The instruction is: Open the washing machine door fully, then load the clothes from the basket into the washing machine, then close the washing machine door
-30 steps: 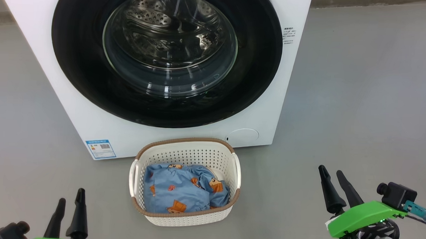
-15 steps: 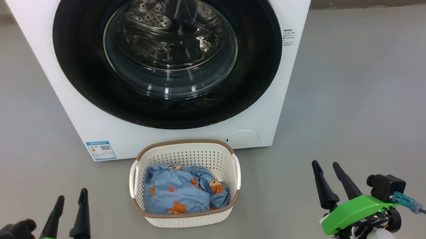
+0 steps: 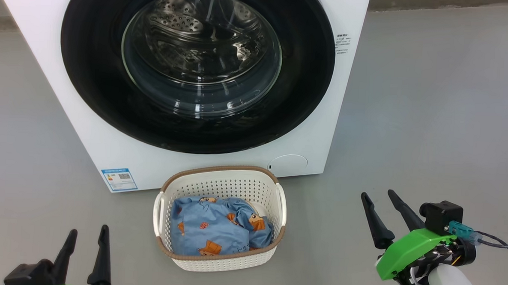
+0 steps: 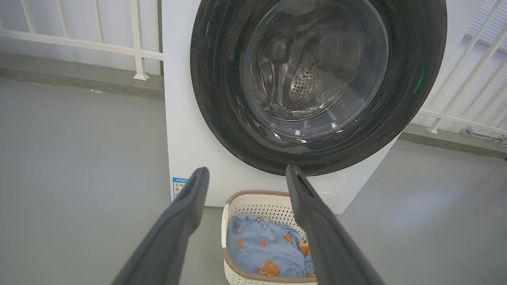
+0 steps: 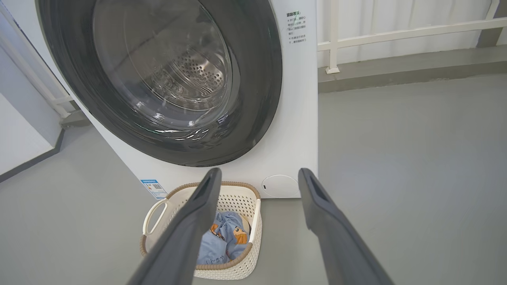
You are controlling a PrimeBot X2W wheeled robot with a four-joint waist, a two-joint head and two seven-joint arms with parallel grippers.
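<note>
The white washing machine [image 3: 310, 132] stands ahead with its round black-rimmed door [image 3: 93, 88] shut flat against its front; the steel drum shows through the glass. On the floor before it sits the cream basket [image 3: 224, 182] holding the light blue clothes [image 3: 216, 226]. My left gripper [image 3: 87, 233] is open at the lower left, off the basket's left side. My right gripper [image 3: 378, 195] is open at the lower right, well to the basket's right. Both wrist views look at the door [image 4: 214, 87] [image 5: 261, 99] and the basket [image 4: 253, 198] [image 5: 241, 265] between spread, empty fingers.
Grey floor [image 3: 431, 103] lies open on both sides of the machine. A white railing [image 5: 396, 37] on a low kerb runs behind it. A blue sticker [image 3: 118, 178] and a round filter cap [image 3: 288, 164] mark the machine's lower front.
My right gripper has shifted left and slightly up in the head view. The left gripper has edged a little to the right. Door, basket and clothes have stayed put.
</note>
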